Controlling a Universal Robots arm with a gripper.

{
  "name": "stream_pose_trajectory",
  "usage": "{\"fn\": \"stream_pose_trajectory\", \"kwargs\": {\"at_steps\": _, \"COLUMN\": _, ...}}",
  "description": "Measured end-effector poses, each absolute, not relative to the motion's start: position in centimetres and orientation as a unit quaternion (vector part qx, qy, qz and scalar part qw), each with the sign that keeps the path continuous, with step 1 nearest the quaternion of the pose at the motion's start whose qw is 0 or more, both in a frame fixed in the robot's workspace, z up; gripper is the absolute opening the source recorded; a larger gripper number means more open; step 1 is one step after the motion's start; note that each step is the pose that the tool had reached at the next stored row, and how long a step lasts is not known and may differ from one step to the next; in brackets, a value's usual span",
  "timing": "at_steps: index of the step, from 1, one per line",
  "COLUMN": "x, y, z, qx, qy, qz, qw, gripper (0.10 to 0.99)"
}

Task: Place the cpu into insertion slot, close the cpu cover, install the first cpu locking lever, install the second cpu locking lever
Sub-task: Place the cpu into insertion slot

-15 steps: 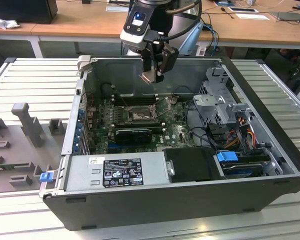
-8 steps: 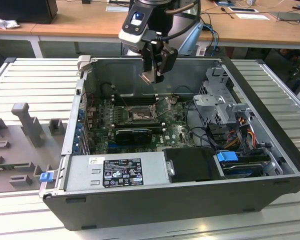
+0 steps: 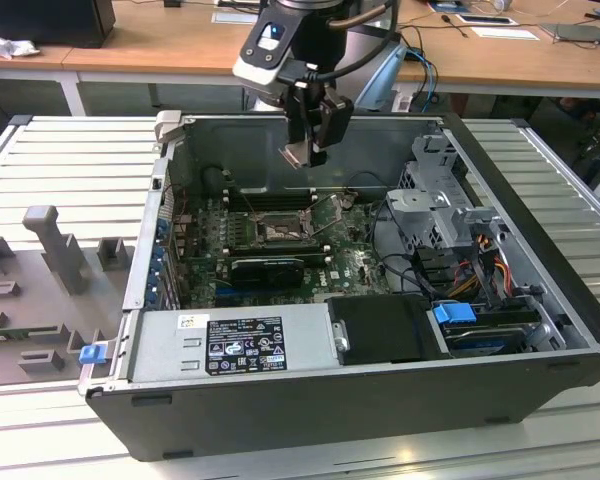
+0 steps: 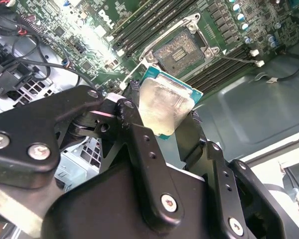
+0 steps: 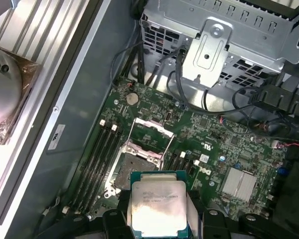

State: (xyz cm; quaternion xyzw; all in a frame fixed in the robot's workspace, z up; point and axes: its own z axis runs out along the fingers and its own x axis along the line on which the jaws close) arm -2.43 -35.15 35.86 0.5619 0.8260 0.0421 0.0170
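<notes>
At the exterior view's centre, the ribbed bench carries the open computer case. Above the middle of the case hangs the tool, clamped on the edges of the cpu and well clear of the motherboard. Beneath it the insertion slot lies bare, with the cpu cover apparently swung up beside it. Further right stands the drive cage. The chip looks tilted in the grip. Lowered askew or off-centre, it could bend socket pins or catch the raised cover.
</notes>
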Motion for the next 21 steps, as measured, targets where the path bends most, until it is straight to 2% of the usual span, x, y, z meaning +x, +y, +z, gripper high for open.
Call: {"fn": "stream_pose_trajectory", "kwargs": {"at_steps": 21, "x": -2.43, "y": -35.15, "z": 35.64, "qx": 0.644, "qy": 0.763, "qz": 0.040, "qw": 0.021, "gripper": 0.529}}
